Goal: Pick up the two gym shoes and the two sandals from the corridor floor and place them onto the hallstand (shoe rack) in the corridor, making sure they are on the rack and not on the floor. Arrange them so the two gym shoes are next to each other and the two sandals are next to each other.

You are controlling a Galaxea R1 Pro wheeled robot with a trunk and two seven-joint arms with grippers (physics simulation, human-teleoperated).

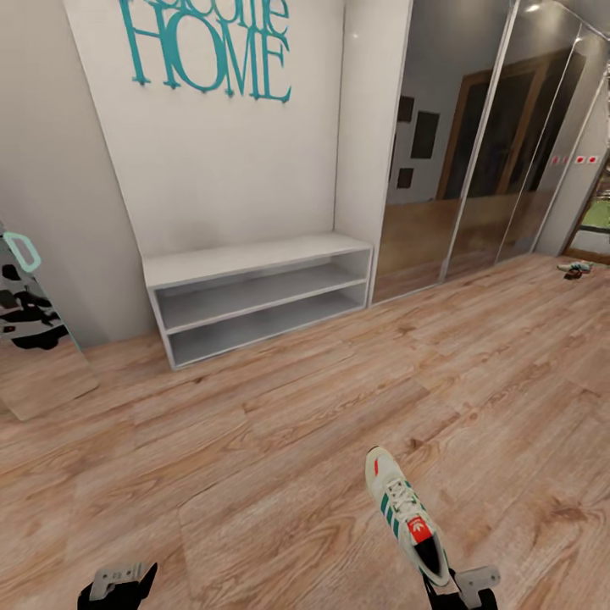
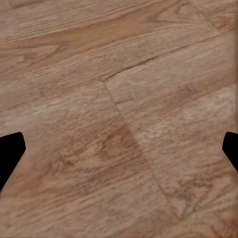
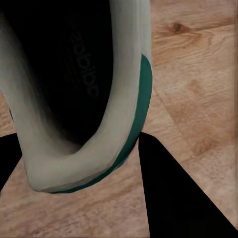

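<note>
One gym shoe (image 1: 405,515) hangs heel-first in the right fingers (image 3: 168,198), which are clamped on its collar, toe pointing toward the hallstand (image 1: 258,296). The left fingers (image 2: 11,153) are spread wide over bare corridor floor (image 2: 119,99), holding nothing. Both hallstand shelves and its top surface lie bare, with broad floor between. More footwear (image 1: 578,269) sits far right by the mirrored wardrobe (image 1: 474,144).

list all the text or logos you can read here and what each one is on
"HOME": teal wall lettering above the rack; the line over it is cut off, unreadable.
"adidas": printed inside the shoe, partly in shadow.
Tongue label: white logo on red-orange, too small to read.
</note>
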